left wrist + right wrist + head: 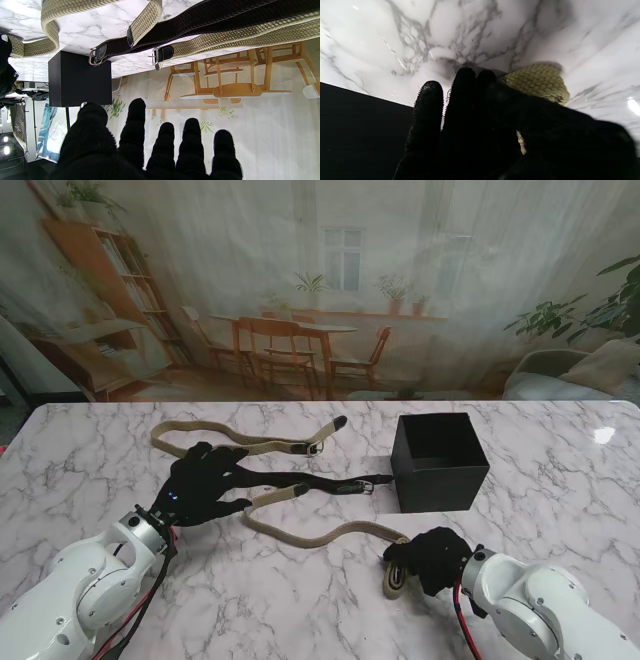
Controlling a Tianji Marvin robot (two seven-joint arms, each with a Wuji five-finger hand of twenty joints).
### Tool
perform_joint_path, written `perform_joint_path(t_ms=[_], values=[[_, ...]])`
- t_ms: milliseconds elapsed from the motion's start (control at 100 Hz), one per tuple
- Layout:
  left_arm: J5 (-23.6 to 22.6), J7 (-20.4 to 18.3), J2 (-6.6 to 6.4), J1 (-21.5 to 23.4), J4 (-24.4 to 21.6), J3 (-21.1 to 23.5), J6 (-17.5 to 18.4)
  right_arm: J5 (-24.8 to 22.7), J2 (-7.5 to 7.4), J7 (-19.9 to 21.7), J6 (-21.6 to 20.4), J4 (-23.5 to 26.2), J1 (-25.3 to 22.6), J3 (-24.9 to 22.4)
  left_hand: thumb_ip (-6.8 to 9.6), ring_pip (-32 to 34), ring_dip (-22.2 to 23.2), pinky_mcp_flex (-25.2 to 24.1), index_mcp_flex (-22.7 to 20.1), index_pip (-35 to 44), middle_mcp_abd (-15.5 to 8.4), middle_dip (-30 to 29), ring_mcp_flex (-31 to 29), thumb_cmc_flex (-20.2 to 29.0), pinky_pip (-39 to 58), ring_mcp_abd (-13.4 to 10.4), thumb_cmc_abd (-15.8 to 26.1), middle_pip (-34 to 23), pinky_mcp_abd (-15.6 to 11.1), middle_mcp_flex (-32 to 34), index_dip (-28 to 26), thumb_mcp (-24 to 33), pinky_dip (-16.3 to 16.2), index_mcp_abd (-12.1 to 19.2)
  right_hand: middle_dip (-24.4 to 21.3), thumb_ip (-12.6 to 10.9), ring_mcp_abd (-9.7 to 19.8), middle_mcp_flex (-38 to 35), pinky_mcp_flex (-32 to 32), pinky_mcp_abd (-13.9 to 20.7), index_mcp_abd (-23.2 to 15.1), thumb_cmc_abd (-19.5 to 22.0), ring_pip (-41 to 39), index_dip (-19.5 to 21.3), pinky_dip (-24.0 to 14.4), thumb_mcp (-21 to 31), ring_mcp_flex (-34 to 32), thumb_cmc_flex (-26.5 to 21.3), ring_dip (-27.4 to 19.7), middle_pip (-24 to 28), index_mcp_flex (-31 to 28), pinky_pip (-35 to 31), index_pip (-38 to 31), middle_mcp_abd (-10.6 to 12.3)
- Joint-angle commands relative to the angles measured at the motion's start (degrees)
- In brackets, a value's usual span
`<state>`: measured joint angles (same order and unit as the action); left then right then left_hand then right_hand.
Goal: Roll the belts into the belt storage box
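Fingers of the right hand [436, 558] are part open around the tan belt's [320, 535] rolled end; left hand [203, 483] fingers lie spread.

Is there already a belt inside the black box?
No, in the stand view the black box shows only a dark empty interior, and all belts lie on the table.

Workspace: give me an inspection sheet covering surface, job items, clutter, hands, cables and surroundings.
Surface: white marble table.
Job's things: black storage box open, nothing visible inside; far beige belt and black belt lie unrolled, near beige belt partly rolled, on the table.
Clutter: nothing seen.
Hands: left hand spread flat over the belts; right hand part open around the partly rolled end of the near beige belt.
Cables: red and black wires along the left arm; red wire at the right wrist.
Surroundings: printed dining-room backdrop.
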<state>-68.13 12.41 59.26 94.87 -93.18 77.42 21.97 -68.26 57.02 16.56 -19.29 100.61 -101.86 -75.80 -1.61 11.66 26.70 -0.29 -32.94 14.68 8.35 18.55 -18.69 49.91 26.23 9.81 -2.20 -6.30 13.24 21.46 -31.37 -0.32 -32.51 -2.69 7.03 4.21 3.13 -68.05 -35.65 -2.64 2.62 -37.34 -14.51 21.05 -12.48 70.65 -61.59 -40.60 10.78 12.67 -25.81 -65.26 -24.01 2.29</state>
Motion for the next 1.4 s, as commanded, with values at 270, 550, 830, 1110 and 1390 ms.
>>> perform_joint_path(t_ms=[270,550,830,1110,1390], values=[[-0.1,-0.54,0.08,0.03,0.21,-0.08,-0.18,0.12,0.76,-10.66,3.1,-5.54,0.55,2.82,0.76,-1.5,-0.03,-1.3,0.57,-0.13,0.7,-0.55,0.92,-0.48,-2.52,0.36,2.51,1.05,2.07,-2.16,0.33,-1.27,0.99,-1.15,13.77,10.7,-7.84,2.66,3.38,-14.09,-18.03,3.12,-7.47,3.96,-11.78,-17.16,-0.74,5.98,11.18,10.7,-14.63,-2.89,-34.37,-4.26],[-0.1,-0.54,0.08,0.0,0.24,-0.1,-0.19,1.02,0.88,-10.94,3.52,-5.69,0.37,3.08,0.76,-1.55,-0.04,-1.38,0.63,-0.16,0.72,-0.56,1.03,-0.51,-2.88,0.49,2.56,1.1,2.06,-2.31,0.33,-1.27,1.14,-1.2,9.36,9.32,-11.21,29.75,7.26,-20.97,-12.85,2.25,-2.8,-0.13,-15.53,-16.33,11.62,12.33,12.14,7.65,-18.57,-1.41,-39.41,-13.08],[-0.1,-0.59,0.06,-0.06,0.31,-0.14,-0.14,3.38,1.16,-11.42,4.55,-6.41,0.88,4.06,0.76,-1.54,-0.02,-1.4,0.6,-0.16,0.65,-0.56,1.05,-0.53,-3.16,0.69,2.52,1.09,2.11,-2.3,0.33,-1.27,1.23,-1.15,4.86,9.47,-16.48,32.43,6.64,-23.74,-9.61,-0.25,-0.84,-2.77,-10.51,-13.73,13.71,9.37,6.06,5.5,-19.0,2.9,-44.35,-17.79],[-0.08,-0.63,0.06,-0.07,0.31,-0.14,-0.14,3.32,1.58,-16.86,5.81,-8.37,1.72,5.64,0.76,-1.54,-0.02,-1.37,0.6,-0.15,0.72,-0.57,1.05,-0.52,-3.33,0.68,2.5,1.1,2.13,-2.31,0.33,-1.25,1.26,-1.15,12.73,10.18,-7.68,9.1,-5.73,-15.12,-10.85,2.91,-13.01,-0.14,-13.29,-15.41,-4.47,1.78,15.06,18.54,-9.28,-7.67,-40.42,-7.86],[-0.08,-0.63,0.06,-0.07,0.31,-0.14,-0.14,2.01,1.7,-20.98,5.85,-9.86,2.37,6.28,0.76,-1.55,-0.02,-1.35,0.61,-0.15,0.71,-0.56,1.05,-0.5,-3.52,0.72,2.46,1.1,2.19,-2.34,0.32,-1.25,1.31,-1.18,18.57,7.53,-8.41,-3.79,-9.04,-15.49,-17.3,5.57,-26.33,-6.29,-17.54,-14.03,-13.14,0.75,23.36,24.94,9.04,-14.29,-9.96,-4.01]])
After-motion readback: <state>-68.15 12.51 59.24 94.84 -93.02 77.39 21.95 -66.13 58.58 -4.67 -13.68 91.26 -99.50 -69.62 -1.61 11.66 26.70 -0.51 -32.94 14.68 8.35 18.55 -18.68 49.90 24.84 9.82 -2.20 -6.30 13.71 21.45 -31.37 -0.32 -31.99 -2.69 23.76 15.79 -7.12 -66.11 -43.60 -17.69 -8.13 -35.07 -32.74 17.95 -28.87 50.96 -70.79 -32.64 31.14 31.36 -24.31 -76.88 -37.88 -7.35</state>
